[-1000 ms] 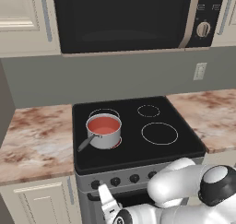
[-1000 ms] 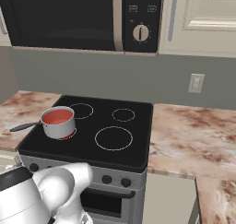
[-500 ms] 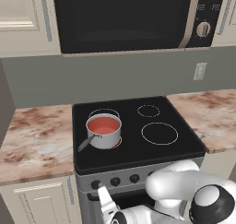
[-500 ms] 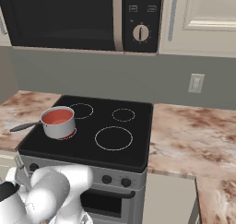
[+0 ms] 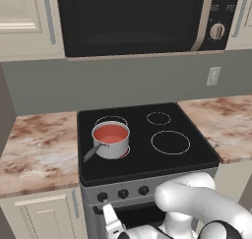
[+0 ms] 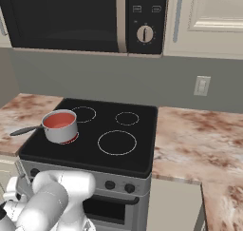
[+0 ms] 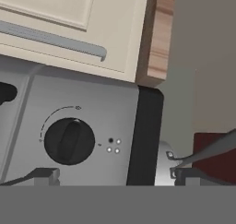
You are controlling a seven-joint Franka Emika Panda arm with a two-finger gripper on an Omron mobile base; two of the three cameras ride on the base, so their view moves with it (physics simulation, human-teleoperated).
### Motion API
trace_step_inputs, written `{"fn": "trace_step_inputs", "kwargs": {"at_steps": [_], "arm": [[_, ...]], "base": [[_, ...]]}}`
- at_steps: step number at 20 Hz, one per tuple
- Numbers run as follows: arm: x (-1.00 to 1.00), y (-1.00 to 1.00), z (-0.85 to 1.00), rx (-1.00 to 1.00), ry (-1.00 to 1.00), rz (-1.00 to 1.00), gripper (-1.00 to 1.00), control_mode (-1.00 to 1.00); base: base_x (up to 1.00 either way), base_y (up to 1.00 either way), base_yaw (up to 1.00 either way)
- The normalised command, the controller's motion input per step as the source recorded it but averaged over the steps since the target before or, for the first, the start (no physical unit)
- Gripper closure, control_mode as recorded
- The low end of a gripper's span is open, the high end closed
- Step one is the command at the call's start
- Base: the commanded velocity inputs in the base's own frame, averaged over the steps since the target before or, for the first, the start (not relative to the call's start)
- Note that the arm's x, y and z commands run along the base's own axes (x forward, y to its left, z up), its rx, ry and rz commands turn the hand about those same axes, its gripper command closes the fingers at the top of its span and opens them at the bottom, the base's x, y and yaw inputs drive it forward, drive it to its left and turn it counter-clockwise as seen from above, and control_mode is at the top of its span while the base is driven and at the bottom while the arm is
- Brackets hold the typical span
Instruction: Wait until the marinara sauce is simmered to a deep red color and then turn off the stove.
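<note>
Hand view: the gripper (image 7: 110, 174), fingers (image 7: 44, 174) spread open and empty, now faces a black knob (image 7: 69, 141) on the silver front of the stove (image 7: 87, 126), its ridge nearly upright and leaning slightly right. A second ago the arm hung higher before the panel; it has dropped toward the leftmost knob, likely readying the turn-off. Beyond, the sauce (image 5: 110, 133) sits red-orange in the saucepan (image 5: 111, 140) on the front-left burner, handle pointing toward the front-left.

Orange-red sauce (image 5: 111, 133), blk stove (image 5: 162, 160)
</note>
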Motion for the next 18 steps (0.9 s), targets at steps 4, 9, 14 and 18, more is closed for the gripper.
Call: {"fn": "trace_step_inputs", "kwargs": {"at_steps": [4,9,14,18], "arm": [[0.18,0.0,0.0,0.0,0.0,0.0,-1.0,-1.0],[0.24,0.0,0.0,0.0,0.0,0.0,-1.0,-1.0],[0.19,0.0,0.0,0.0,0.0,0.0,-1.0,-1.0],[0.16,0.02,-0.02,0.0,0.0,0.0,-1.0,-1.0]], "base": [[0.0,0.0,0.0],[0.0,0.0,0.0],[0.0,0.0,0.0],[0.0,0.0,0.0]]}}
